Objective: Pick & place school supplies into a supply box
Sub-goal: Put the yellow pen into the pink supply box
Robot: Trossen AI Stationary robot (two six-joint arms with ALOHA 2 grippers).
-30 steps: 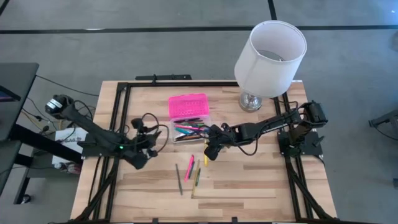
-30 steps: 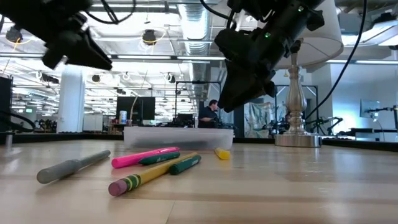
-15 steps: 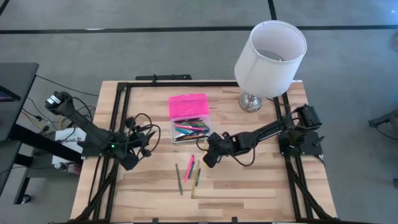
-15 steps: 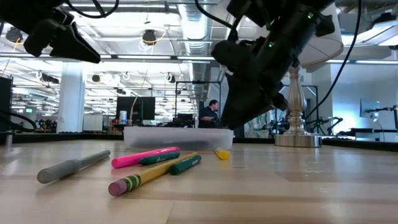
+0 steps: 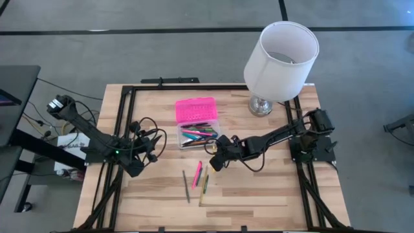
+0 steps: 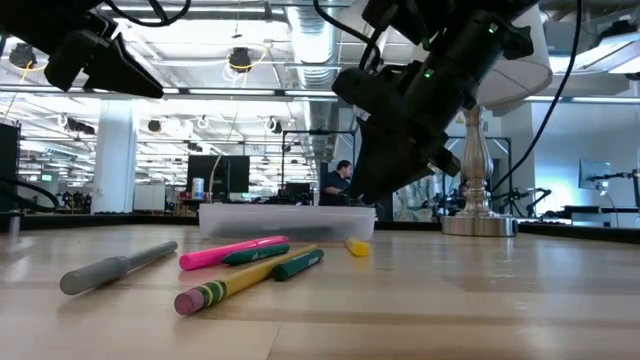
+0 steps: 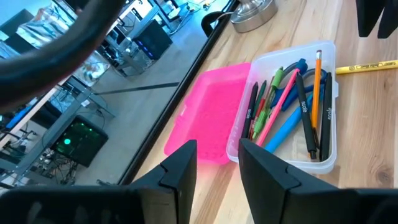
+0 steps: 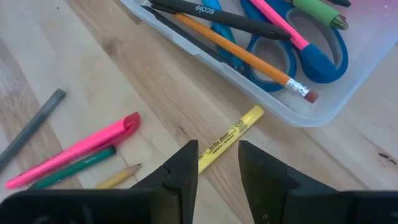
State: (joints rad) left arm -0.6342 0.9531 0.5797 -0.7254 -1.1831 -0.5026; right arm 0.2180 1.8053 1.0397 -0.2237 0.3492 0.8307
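Note:
The supply box stands at the table's middle, its clear base point(image 5: 197, 136) holding pens, a pencil and blue scissors point(image 8: 292, 59), its pink lid point(image 5: 195, 110) lying open behind it. A yellow highlighter point(image 8: 231, 133) lies on the wood just in front of the box. My right gripper point(image 8: 217, 169) hovers open above the highlighter's near end, touching nothing. A pink marker point(image 5: 196, 175), a green pen point(image 8: 74, 167), a yellow pencil point(image 6: 235, 285) and a grey pen point(image 5: 186, 185) lie closer to the near edge. My left gripper point(image 7: 217, 163) is open and raised left of the box.
A white lamp point(image 5: 281, 58) stands on its metal foot point(image 5: 261, 105) at the far right, close behind my right arm. A black frame point(image 5: 129, 97) borders the table. Bare wood lies along the near edge point(image 5: 259, 207).
My right gripper has sunk toward the yellow highlighter and shifted slightly toward the near edge, rolling its wrist. My left gripper has drawn back from the box toward the table's left edge and risen a little. No supply has moved.

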